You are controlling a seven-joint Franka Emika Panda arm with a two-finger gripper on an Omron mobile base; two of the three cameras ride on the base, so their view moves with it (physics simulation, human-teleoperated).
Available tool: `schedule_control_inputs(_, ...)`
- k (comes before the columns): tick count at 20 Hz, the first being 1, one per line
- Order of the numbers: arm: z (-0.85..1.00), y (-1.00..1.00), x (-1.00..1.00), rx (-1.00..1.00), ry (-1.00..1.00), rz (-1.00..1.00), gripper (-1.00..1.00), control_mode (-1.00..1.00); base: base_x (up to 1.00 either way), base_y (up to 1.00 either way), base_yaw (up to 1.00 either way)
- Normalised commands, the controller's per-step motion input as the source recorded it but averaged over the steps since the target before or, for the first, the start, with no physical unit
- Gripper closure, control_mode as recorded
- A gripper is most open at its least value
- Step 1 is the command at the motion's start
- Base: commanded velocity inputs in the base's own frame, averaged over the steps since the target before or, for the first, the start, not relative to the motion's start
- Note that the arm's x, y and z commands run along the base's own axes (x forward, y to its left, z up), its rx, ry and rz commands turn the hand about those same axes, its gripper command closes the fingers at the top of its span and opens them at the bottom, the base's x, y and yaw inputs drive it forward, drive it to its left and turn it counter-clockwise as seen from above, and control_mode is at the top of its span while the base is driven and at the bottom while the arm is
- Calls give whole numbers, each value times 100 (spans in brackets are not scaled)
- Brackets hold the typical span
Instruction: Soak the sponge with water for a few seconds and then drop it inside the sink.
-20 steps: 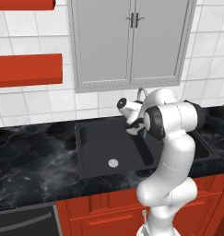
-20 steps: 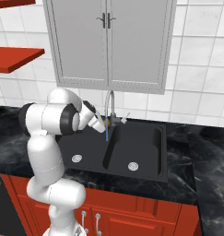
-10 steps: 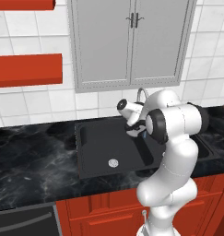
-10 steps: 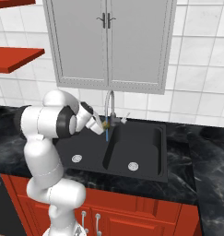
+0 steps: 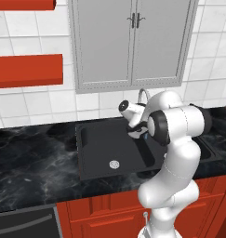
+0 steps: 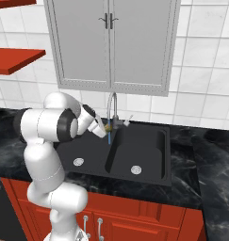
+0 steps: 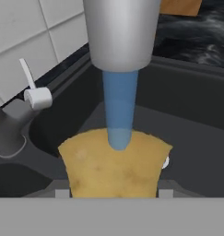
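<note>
Hand view looks along the gripper (image 7: 114, 196) at the sponge (image 7: 114, 168), a yellow-tan block pinched between the two fingers, whose tips are only just visible at either side of it near the bottom of the picture. The jaws are closed onto the sponge's flanks and the sponge fills the gap between them. Directly above it hangs the grey faucet spout (image 7: 121, 32), and a blue stream of water (image 7: 119, 115) falls straight from the spout onto the sponge's top, meeting it near its middle. Behind and below lies the black sink (image 7: 196, 133), and to the left stands the faucet handle (image 7: 36, 94) with its thin lever raised. In the right base view the gripper (image 6: 102, 129) sits at the base of the curved faucet (image 6: 113, 104), above the divider between the two basins of the sink (image 6: 149, 167), with the thin blue line of water (image 6: 109, 137) running down past it. The left base view shows the hand (image 5: 135, 131) over the sink (image 5: 93, 153), close to the faucet (image 5: 143, 95). The step in hand appears to be the soak itself: the sponge is held under running water. The next move would call for holding steady a little longer, then spreading the fingers so the sponge falls into a basin rather than onto the divider or counter.
</note>
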Motion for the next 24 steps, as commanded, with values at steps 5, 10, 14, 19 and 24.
schedule_control_inputs(5, 0, 0, 10, 0, 0, 0, 100, -100, 0, 0, 0)
schedule_control_inputs(10, 1, 6, 1, 0, 0, 0, 100, -100, 0, 0, 0)
schedule_control_inputs(14, 26, 22, 0, 0, 1, 2, 100, -100, 0, 0, 0)
schedule_control_inputs(19, 26, 36, -5, 2, 1, 9, 100, -100, 0, 0, 0)
schedule_control_inputs(24, 5, 49, -10, 7, 1, 13, 100, -100, 0, 0, 0)
